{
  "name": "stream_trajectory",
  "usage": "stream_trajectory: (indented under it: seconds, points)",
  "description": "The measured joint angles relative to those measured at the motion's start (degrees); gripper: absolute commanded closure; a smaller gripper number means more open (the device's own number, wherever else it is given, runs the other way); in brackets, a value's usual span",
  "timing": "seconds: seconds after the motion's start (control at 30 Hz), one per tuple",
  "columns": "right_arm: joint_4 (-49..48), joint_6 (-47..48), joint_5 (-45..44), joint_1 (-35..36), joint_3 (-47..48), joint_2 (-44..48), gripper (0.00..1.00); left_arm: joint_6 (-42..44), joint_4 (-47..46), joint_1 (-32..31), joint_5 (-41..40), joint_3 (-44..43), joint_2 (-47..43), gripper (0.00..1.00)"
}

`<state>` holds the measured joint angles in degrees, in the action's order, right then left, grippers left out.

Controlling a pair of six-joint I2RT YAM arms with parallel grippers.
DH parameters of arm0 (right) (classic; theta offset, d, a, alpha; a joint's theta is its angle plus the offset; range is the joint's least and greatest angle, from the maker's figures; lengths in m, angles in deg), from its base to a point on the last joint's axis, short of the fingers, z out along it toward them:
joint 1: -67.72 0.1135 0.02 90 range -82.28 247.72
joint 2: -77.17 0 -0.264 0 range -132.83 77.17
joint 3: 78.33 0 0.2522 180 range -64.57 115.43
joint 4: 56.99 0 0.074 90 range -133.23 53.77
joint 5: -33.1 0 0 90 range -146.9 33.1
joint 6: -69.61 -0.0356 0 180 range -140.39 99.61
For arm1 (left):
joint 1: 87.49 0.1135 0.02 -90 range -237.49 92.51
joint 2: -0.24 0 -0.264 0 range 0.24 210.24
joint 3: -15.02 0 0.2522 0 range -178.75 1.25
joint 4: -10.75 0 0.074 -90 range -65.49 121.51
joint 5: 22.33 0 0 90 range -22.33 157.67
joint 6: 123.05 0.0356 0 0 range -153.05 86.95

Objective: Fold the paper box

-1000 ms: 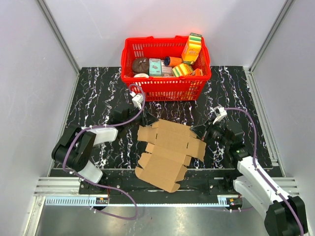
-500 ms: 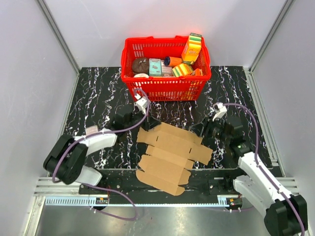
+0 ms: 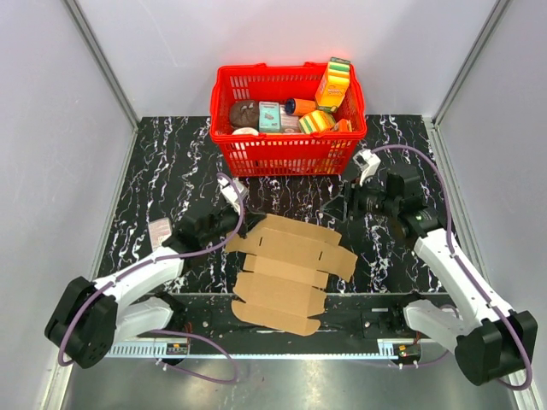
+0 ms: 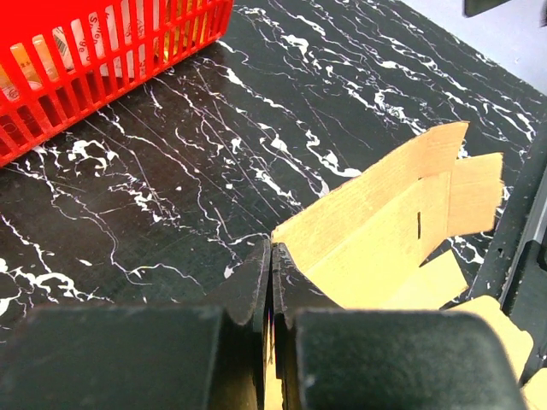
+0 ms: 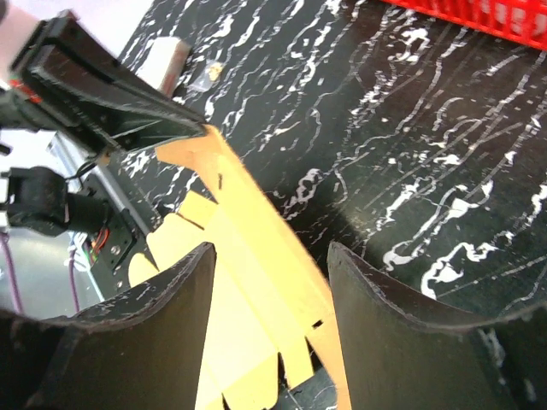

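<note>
Gripping comes first here: our left tool [image 4: 271, 256] is pressed closed on the 10 o'clock corner of the paper box [image 3: 286, 269], a flat brown die-cut cardboard sheet with flaps and slots. In the left wrist view the card's edge runs straight in between the two dark fingers. The sheet lies spread out mid-table on the black white-veined table [image 3: 171, 162], toward 6 o'clock, where its nearest flap reaches past the table edge over the metal rail [image 3: 94, 323]. The back panel is already tilted up, its pinched edge well off the table. At 12 o'clock, well apart from the card, sits the red plastic basket [image 3: 291, 154] of colourful packages, which plays no part. Our right tool [image 5: 269, 256] hangs near the sheet's 2 o'clock corner with its fingers spread wide, holding nothing, the card visible between them.

We judge the task to be at its very start: one corner secured, one crease already bent. Next we would need the right tool to come down on the 3 o'clock side and steady it. The left could then turn its strip further up along the score line without dragging the whole sheet.
</note>
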<state>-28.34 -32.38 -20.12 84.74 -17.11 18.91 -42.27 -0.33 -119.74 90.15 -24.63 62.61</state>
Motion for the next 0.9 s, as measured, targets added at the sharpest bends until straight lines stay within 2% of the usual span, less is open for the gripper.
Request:
stream_trajectory:
  seconds: [0.13,0.37,0.73,0.9]
  points:
    - [4.2,3.4,1.8,2.7,3.7,-1.3,0.37,1.3,1.1,0.0,0.3,0.0,-0.3,1.0]
    - [9.2,8.9,-0.3,11.4,6.5,-8.2,0.38,2.1,1.8,0.0,2.8,-0.5,-0.4,1.0]
    - [11.0,14.5,-2.9,13.3,6.8,-13.3,0.4,2.3,2.1,0.0,8.2,-1.5,-2.1,1.0]
    - [11.5,16.3,-2.9,14.3,7.7,-14.1,0.47,2.4,2.1,0.0,8.9,-1.6,-2.4,1.0]
